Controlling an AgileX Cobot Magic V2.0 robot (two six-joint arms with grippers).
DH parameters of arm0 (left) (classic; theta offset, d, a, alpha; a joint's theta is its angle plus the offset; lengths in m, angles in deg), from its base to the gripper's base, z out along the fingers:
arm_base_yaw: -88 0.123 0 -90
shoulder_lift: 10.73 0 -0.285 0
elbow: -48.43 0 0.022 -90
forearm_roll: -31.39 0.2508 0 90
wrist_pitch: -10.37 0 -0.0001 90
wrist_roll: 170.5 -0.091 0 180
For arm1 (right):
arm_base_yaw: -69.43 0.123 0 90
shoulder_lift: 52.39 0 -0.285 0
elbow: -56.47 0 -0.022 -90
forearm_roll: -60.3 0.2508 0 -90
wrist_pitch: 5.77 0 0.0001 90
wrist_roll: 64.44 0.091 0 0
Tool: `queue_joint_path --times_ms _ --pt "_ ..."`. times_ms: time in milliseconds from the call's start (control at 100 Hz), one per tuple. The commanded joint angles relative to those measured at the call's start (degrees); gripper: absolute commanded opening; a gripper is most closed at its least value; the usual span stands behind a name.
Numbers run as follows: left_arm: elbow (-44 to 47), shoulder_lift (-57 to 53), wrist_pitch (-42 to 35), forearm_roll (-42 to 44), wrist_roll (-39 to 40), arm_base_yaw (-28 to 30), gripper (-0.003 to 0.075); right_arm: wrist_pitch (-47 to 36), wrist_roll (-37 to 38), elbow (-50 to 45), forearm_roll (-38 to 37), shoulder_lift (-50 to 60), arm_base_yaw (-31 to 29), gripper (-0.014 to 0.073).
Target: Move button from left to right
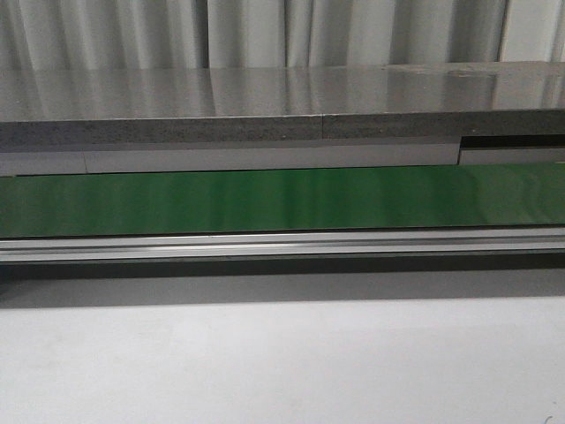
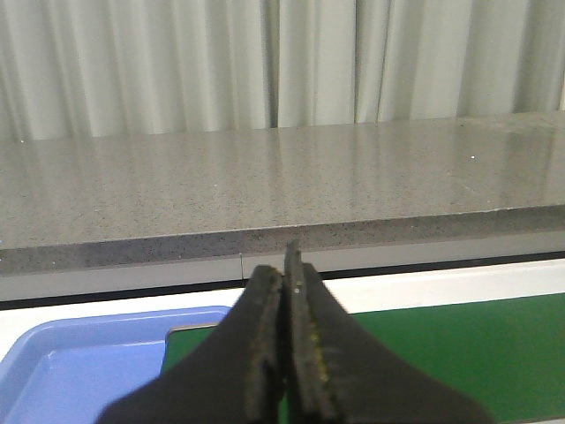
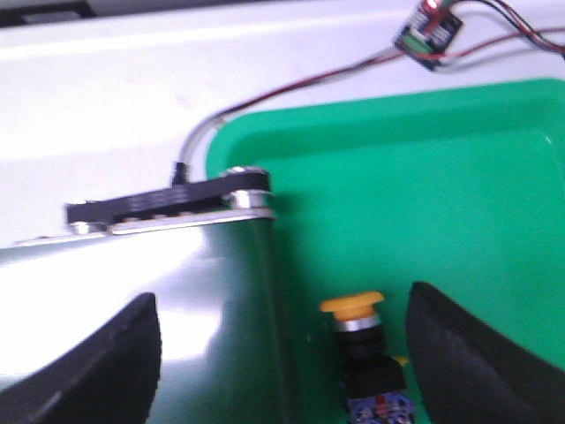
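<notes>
The button (image 3: pixel 357 344) shows only in the right wrist view: an orange-yellow cap on a black body with a blue-red mark. It rests inside the green tray (image 3: pixel 459 177), close to the tray's wall beside the belt's end. My right gripper (image 3: pixel 282 300) is open, its jaws wide apart. The button lies between them, nearer one finger and touching neither. My left gripper (image 2: pixel 287 265) is shut and empty, above the edge of a blue tray (image 2: pixel 79 371) and the green belt (image 2: pixel 459 353). Neither gripper shows in the front view.
The green conveyor belt (image 1: pixel 282 199) runs across the front view, with a metal rail in front and a grey stone counter (image 1: pixel 265 102) behind. The belt's end roller and black bracket (image 3: pixel 168 203) border the green tray. A small circuit board with wires (image 3: pixel 428 31) lies beyond the tray.
</notes>
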Motion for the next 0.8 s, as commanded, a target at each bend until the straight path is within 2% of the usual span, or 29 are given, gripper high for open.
queue_joint_path --times_ms 0,180,320,680,790 --pt "-1.4 0.4 -4.7 -0.6 0.5 -0.5 -0.0020 -3.0 0.0 1.6 1.2 5.1 3.1 0.0572" --pt "-1.4 0.4 -4.7 -0.6 0.5 -0.5 -0.0020 -3.9 0.0 0.6 2.9 10.6 9.0 0.0572" --pt "-1.4 0.4 -4.7 -0.6 0.5 -0.5 -0.0021 -7.6 0.0 -4.4 3.3 16.8 13.1 0.0572" --pt "-1.4 0.4 -4.7 -0.6 0.5 -0.5 -0.0021 -24.8 -0.1 -29.8 5.2 39.1 20.8 0.0572" --pt "-1.4 0.4 -4.7 -0.6 0.5 -0.5 -0.0021 -27.5 -0.1 -37.6 5.2 47.2 21.8 0.0572"
